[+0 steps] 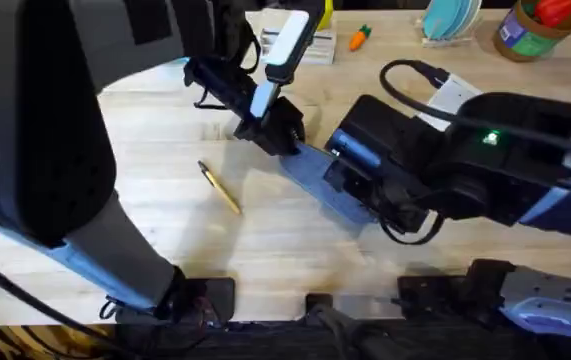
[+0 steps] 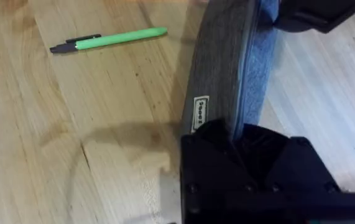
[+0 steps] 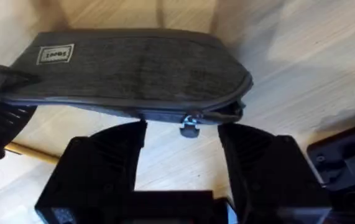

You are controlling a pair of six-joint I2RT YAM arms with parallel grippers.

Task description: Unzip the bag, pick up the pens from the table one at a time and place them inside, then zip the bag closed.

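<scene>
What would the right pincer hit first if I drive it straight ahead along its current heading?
Most likely the zipper pull on the bag: it sits dead ahead of the open right pincer. How far off is unclear.

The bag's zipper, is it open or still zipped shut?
Shut along the stretch in view. In the right wrist view the bag's zipper line runs closed, its pull at the end between the right gripper's open fingers.

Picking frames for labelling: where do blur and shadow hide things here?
Overhead: the left arm looms dark and blurred, hiding table. Left wrist: the slim green pen is sharp; shadow falls beside the blue-grey fabric pouch. Right wrist: the small metal zipper pull is soft.
</scene>
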